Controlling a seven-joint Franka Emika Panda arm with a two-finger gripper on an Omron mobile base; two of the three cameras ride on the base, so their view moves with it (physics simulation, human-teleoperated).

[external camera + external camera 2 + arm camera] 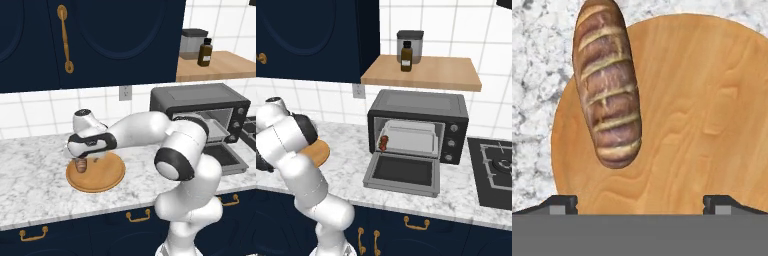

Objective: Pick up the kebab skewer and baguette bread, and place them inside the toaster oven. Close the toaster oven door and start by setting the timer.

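The gripper [80, 164] hangs over the left part of the round wooden board [107, 176] on the marble counter [30, 180], pointing straight down; this attitude suits a top-down grasp. In the hand view the fingertips [562, 204] stand wide apart with nothing between them, so the gripper is fully spread and empty; a wide spread would let the pads pass on either side of a thick loaf. The baguette bread [607, 85] lies flat on the board, one end reaching past the rim over the marble; it sits toward the left fingertip rather than centred between the two, so by judgement the hand needs a sideways correction before it descends.

Further right, the toaster oven [418, 125] stands against the tiled wall, well apart from the board; the toaster oven door [402, 172] is dropped flat onto the counter, which leaves the cavity free for loading. The kebab skewer [385, 142] is seen inside at the left of the cavity, on the pale tray [408, 136]; that half of the loading appears done, and the bread, door and timer remain.
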